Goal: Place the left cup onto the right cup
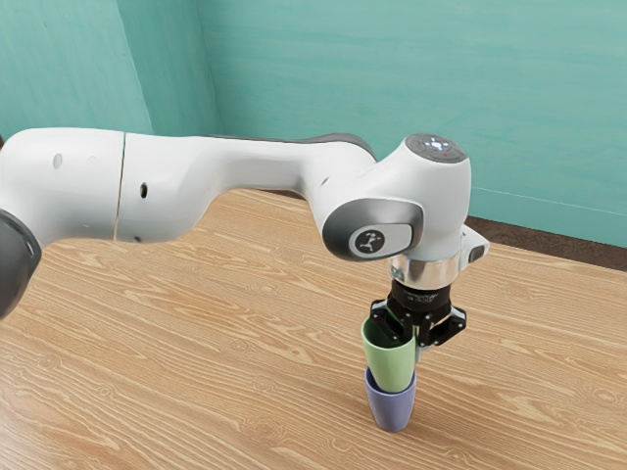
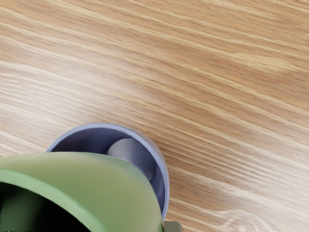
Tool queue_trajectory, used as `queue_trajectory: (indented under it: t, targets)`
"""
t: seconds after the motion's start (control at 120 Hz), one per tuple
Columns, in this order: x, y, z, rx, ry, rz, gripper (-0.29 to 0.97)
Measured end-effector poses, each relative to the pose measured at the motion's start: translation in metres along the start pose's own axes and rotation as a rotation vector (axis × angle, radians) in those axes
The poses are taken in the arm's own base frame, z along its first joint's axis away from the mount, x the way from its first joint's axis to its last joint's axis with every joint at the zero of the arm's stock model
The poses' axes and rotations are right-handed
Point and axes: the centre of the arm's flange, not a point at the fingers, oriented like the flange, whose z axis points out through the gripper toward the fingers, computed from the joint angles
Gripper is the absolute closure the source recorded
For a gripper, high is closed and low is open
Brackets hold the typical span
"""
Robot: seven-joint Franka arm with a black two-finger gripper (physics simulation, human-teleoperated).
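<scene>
A green cup (image 1: pixel 389 356) hangs tilted under my hand, its lower end inside the mouth of a blue-purple cup (image 1: pixel 390 409) that stands upright on the wooden table (image 1: pixel 196 343). My gripper (image 1: pixel 411 331) is shut on the green cup's rim wall on the exterior view's right side. In the wrist view the green cup (image 2: pixel 82 188) looms large just under my hand. It overlaps the open mouth of the blue-purple cup (image 2: pixel 145 159), whose grey inner floor still shows.
The white arm reaches in from the exterior view's left, above the table. A teal wall with a dark baseboard (image 1: pixel 558 240) runs behind the table's far edge. Bare wood lies all around the two cups.
</scene>
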Motion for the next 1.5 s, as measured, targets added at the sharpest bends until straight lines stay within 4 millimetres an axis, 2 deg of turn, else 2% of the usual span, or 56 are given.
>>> queue_trajectory:
  t: [0.675,1.05,1.392,1.5]
  targets:
    - [0.0027,0.0,0.0045,0.002,0.008,0.001,0.75]
    - [0.0049,-0.001,0.0056,0.002,0.008,-0.002,0.5]
    - [0.0091,-0.0037,0.0074,0.006,0.009,-0.009,0.38]
    - [0.0087,-0.0035,0.0073,0.005,0.009,-0.008,0.26]
